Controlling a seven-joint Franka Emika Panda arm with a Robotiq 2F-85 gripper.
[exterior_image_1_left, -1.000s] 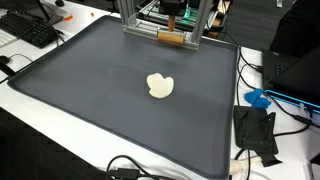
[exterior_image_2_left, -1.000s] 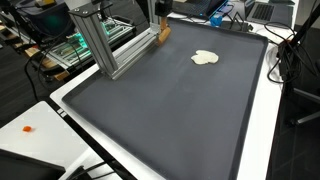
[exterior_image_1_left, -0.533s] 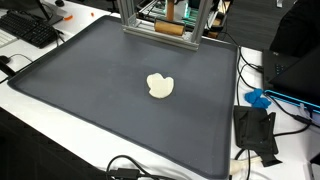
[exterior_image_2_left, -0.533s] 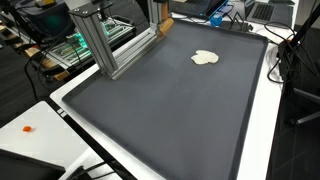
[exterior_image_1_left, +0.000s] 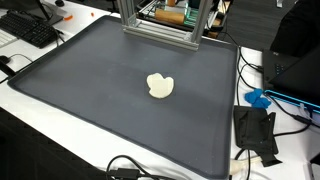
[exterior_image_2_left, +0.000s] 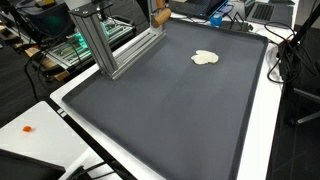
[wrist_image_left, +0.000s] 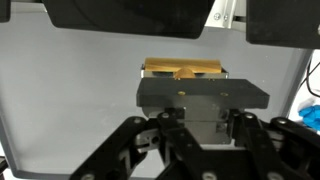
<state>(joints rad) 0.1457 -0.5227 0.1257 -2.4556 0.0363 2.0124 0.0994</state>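
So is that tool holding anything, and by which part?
Yes: the tool is shut on a small wooden roller, above the grey mat. It seems to grip the handle, the cylinder hanging below.

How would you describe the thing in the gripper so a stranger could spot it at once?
Find the dark mat, then the aluminium frame at its far edge. By that frame the gripper is shut on a small wooden roller. It is tan, unlike the pale lump mid-mat.
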